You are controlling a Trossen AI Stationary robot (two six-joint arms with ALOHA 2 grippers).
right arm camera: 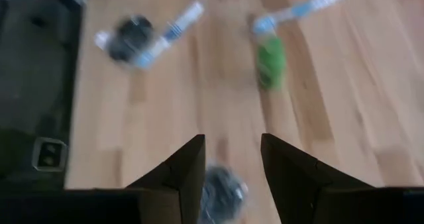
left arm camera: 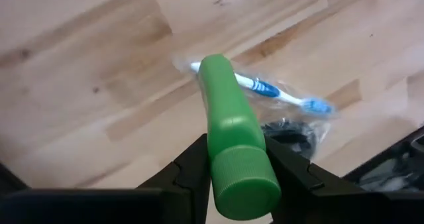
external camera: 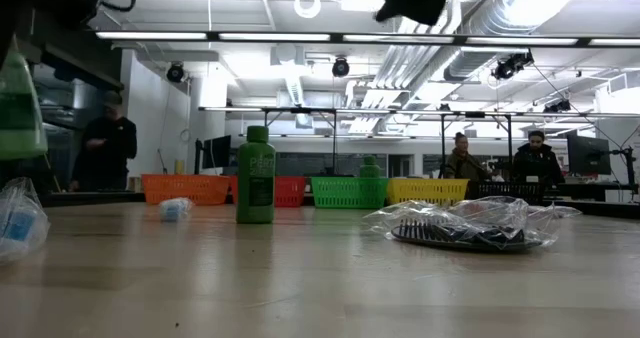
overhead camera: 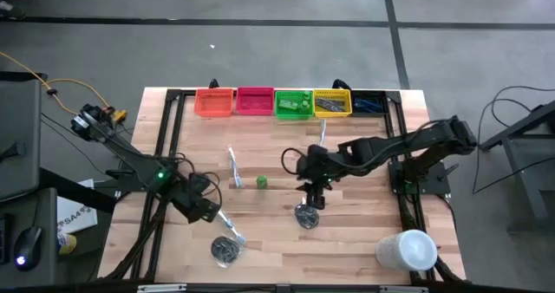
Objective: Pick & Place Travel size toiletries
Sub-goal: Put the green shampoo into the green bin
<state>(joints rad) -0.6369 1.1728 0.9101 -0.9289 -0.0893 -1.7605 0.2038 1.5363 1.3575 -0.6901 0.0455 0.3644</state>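
My left gripper (overhead camera: 206,210) is over the near left of the table, shut on a stubby green bottle (left arm camera: 225,111). Under it lie a clear-wrapped white-blue toothbrush (left arm camera: 268,89) and a dark round bundle (left arm camera: 291,134). A second green bottle (overhead camera: 262,182) stands on its base mid-table, beside another wrapped toothbrush (overhead camera: 234,167). My right gripper (right arm camera: 232,161) hangs open above a second dark bundle (right arm camera: 222,187), clear of it, with nothing between its fingers. My left gripper pinches the green bottle between its two fingers, on the body just below the cap (left arm camera: 233,141). The fingers come from above, slanting steeply down, and the bottle lies along them, cap (left arm camera: 244,187) toward the wrist and base pointing down. It is lifted clear of the table.
Orange (overhead camera: 214,102), pink (overhead camera: 254,101), green (overhead camera: 293,103), yellow (overhead camera: 333,103) and dark blue (overhead camera: 370,103) bins line the far edge. A large white cylinder (overhead camera: 408,250) lies at the near right corner. Bare wood lies between the items and the bins.
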